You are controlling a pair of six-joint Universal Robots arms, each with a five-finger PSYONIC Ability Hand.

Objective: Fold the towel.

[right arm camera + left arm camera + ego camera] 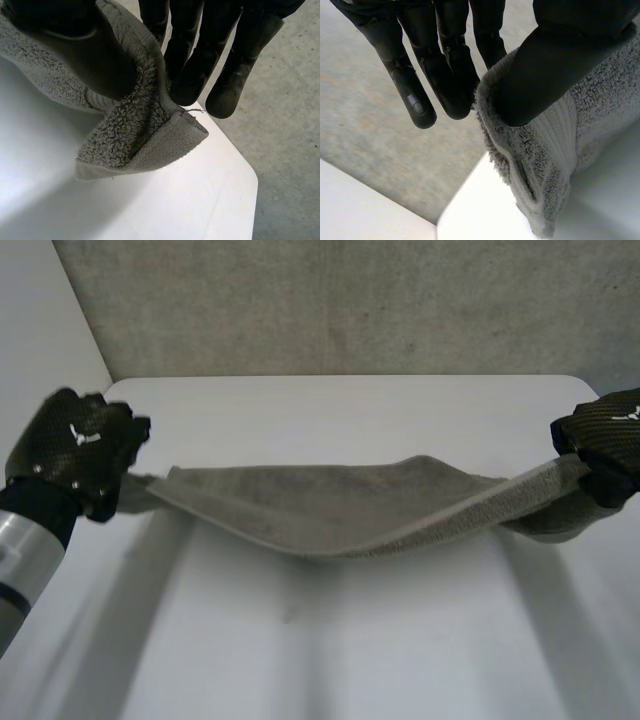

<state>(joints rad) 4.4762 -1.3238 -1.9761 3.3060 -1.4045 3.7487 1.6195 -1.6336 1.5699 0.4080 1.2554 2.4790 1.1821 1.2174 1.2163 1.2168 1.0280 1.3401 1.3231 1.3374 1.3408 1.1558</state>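
A grey towel (340,505) hangs stretched above the white table (330,640), sagging in the middle. My left hand (80,450) holds its left end. In the left wrist view the thumb (545,65) presses the towel (555,150) against the fingers (447,75). My right hand (605,440) holds the right end. In the right wrist view the thumb (85,45) pinches the towel's corner (145,140) against the fingers (200,65). The corner droops below the grip.
Grey concrete floor lies beyond the table's far edge. Grey floor (285,125) lies past the table's right corner (250,180), and a white panel stands off the left side.
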